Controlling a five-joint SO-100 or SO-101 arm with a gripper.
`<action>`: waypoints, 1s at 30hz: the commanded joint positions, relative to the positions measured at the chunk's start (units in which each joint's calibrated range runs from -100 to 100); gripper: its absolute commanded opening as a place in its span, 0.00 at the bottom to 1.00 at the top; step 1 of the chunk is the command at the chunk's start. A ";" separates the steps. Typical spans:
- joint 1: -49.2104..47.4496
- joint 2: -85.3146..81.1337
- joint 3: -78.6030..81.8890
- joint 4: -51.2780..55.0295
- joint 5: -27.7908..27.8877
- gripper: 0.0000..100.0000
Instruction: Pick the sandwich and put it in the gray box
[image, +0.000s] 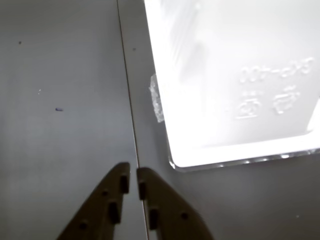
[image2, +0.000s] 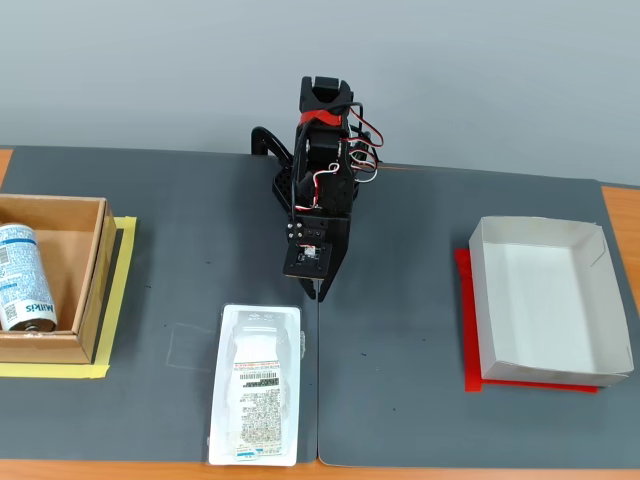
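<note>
The sandwich (image2: 256, 382) is a flat clear and white plastic package with a printed label and barcode. It lies on the dark mat at the front centre in the fixed view. In the wrist view its overexposed white corner (image: 235, 80) fills the upper right. My gripper (image: 133, 177) is shut and empty; its tips hover over the mat seam just behind the package's far edge (image2: 316, 290). The gray box (image2: 548, 300) is a shallow pale tray standing empty on a red sheet at the right.
A brown cardboard box (image2: 45, 280) on yellow tape stands at the left and holds a white-and-blue can (image2: 22, 275). A seam (image: 131, 110) runs between the two dark mats. Orange table edge shows along the front.
</note>
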 joint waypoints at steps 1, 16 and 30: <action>0.01 -0.60 0.17 -0.65 0.13 0.02; 0.01 -0.51 -0.10 -0.21 0.13 0.02; 0.01 7.54 -8.70 -0.56 0.29 0.02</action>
